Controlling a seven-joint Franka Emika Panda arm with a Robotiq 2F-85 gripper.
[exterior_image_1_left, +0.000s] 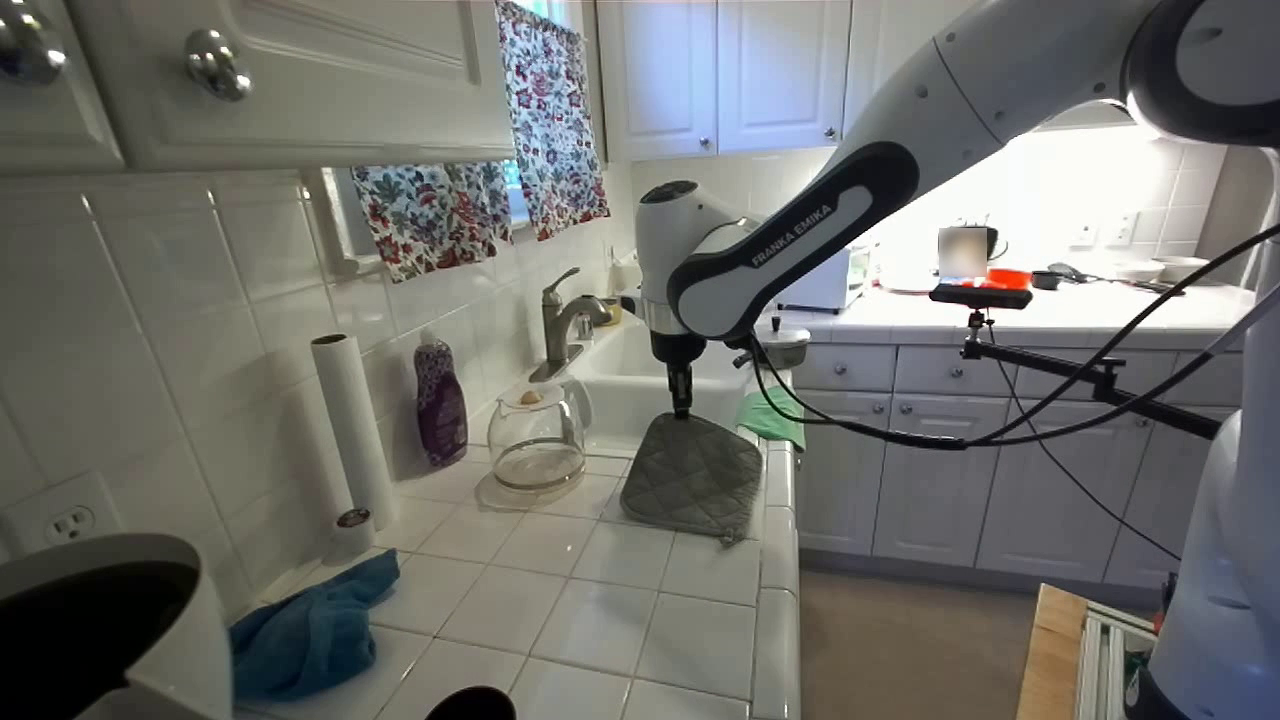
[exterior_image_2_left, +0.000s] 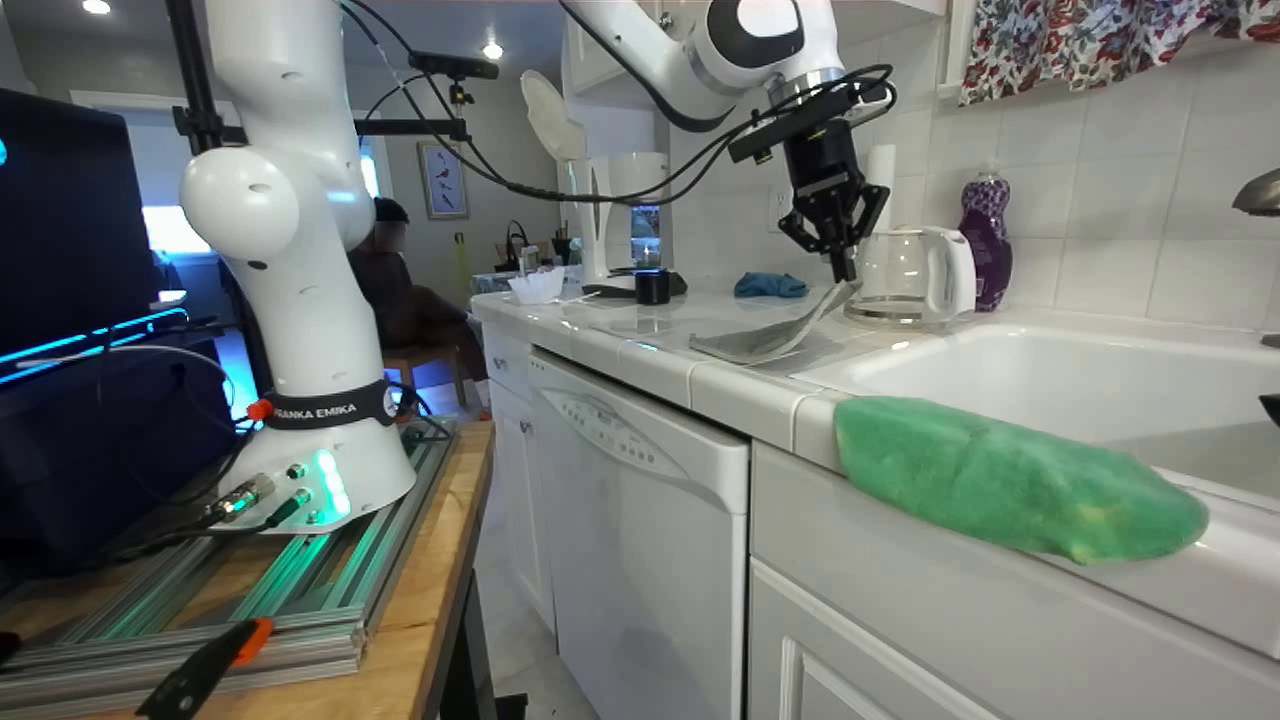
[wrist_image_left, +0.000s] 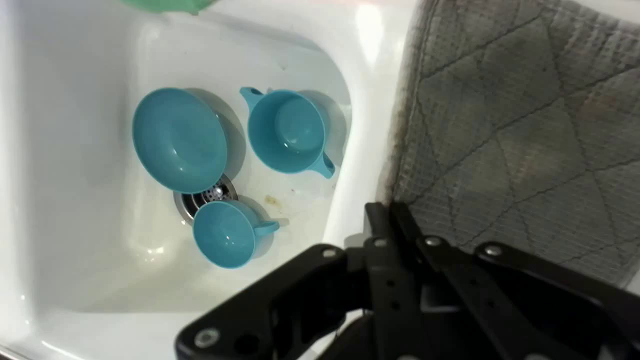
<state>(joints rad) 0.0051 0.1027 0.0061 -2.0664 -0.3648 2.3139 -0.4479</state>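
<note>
There is one gray pot holder (exterior_image_1_left: 690, 475), one glass carafe (exterior_image_1_left: 540, 460), one purple bottle (exterior_image_1_left: 440, 405), one faucet (exterior_image_1_left: 560, 325) and one sink (wrist_image_left: 165, 290). One blue cloth (exterior_image_1_left: 315, 628) and one green cloth (exterior_image_2_left: 1000, 480) make two cloths; one blue bowl (wrist_image_left: 179, 140), one two-handled blue cup (wrist_image_left: 286, 131) and one single-handled blue cup (wrist_image_left: 225, 235) make three dishes.

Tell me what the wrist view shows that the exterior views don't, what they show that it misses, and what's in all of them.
Only the wrist view: a turquoise bowl, a one-handled cup, a two-handled cup and the drain, all inside the sink.

Only the exterior views: the glass carafe, purple bottle and blue cloth on the counter.

Shared: the gripper pinching an edge of the gray quilted pad, the sink, and the green cloth at its rim.
</note>
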